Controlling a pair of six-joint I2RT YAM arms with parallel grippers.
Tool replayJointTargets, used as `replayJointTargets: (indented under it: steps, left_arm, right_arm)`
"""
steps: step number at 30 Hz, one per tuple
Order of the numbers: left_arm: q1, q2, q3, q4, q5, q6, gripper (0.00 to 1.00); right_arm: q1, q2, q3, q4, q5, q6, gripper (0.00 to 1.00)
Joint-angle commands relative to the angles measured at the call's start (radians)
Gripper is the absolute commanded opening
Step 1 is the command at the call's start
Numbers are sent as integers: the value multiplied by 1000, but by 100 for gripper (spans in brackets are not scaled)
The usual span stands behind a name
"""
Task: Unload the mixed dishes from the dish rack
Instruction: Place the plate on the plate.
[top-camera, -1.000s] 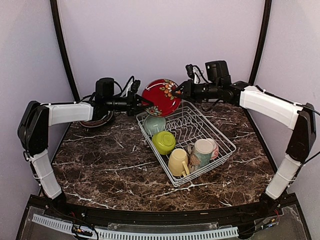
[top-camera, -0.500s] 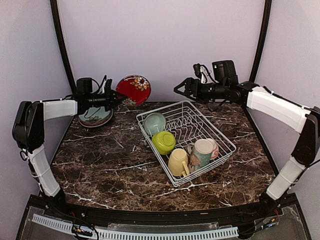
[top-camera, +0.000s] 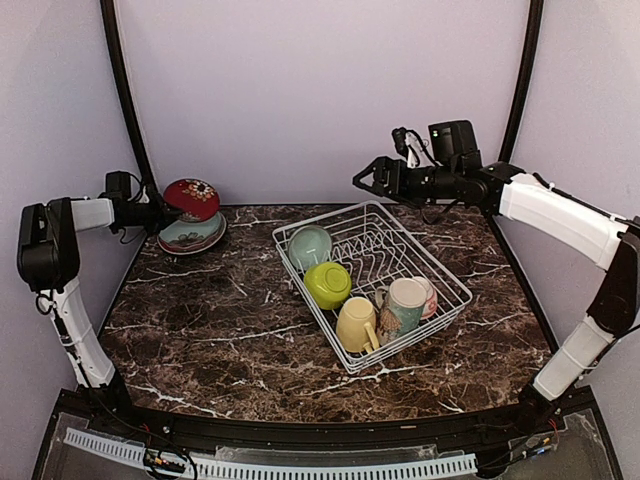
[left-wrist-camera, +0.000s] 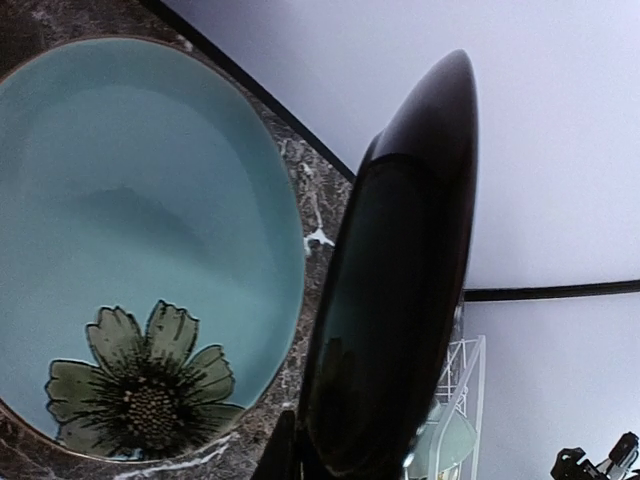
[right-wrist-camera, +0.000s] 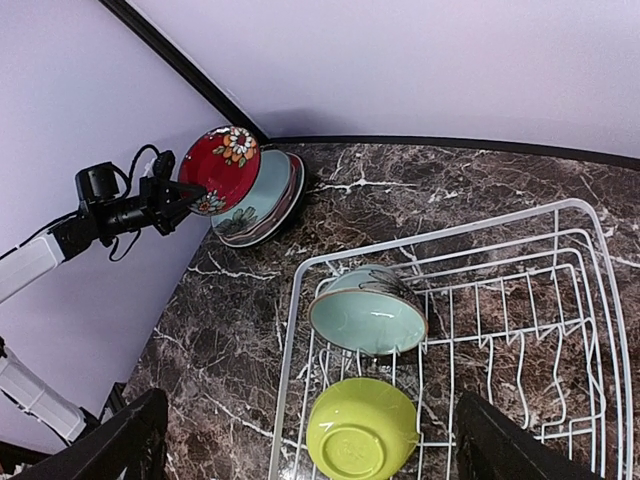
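My left gripper (top-camera: 157, 212) is shut on the rim of a red patterned plate (top-camera: 192, 197), held tilted just above a stack of plates (top-camera: 190, 237) at the table's back left. In the left wrist view the plate's dark underside (left-wrist-camera: 400, 300) fills the middle, beside the top teal flower plate (left-wrist-camera: 130, 230). My right gripper (top-camera: 366, 181) hangs open and empty over the back corner of the white dish rack (top-camera: 422, 248). The rack (right-wrist-camera: 430, 238) holds a teal bowl (right-wrist-camera: 368, 312), a lime bowl (right-wrist-camera: 362, 430), a yellow mug (top-camera: 356, 324) and a cream patterned mug (top-camera: 402, 303).
A pink dotted dish (top-camera: 429, 296) leans behind the cream mug. Black frame posts (top-camera: 122, 100) stand at the back corners beside the lilac walls. Bare marble tabletop (top-camera: 210, 320) lies left and in front of the rack.
The left arm carried the red plate leftward from over the rack to above the plate stack. The right gripper opened wide and drew back slightly.
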Motion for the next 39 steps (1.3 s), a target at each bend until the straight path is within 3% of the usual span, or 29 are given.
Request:
replayJointTargets:
  steps: [1,8,20,31,39]
  left_arm:
    - [28,22,46,-76,-11,67,1]
    - [55,90,90,-150,-23,104,2]
    - [55,123,106,-173,-22,117,15]
    - [55,119,159,-282,-91,194,40]
    - [54,85,198,-370,-188,259,64]
  right_arm:
    - [-6,-15,-12,6,22,-24,96]
    - [-6,-23,-24,4,29,-32,98]
    - [-6,-33,-44,8,25,-33,99]
    - [-6,-20,-26,-4,22,-36,99]
    - [-6,-26,-43,-6,27,-23,99]
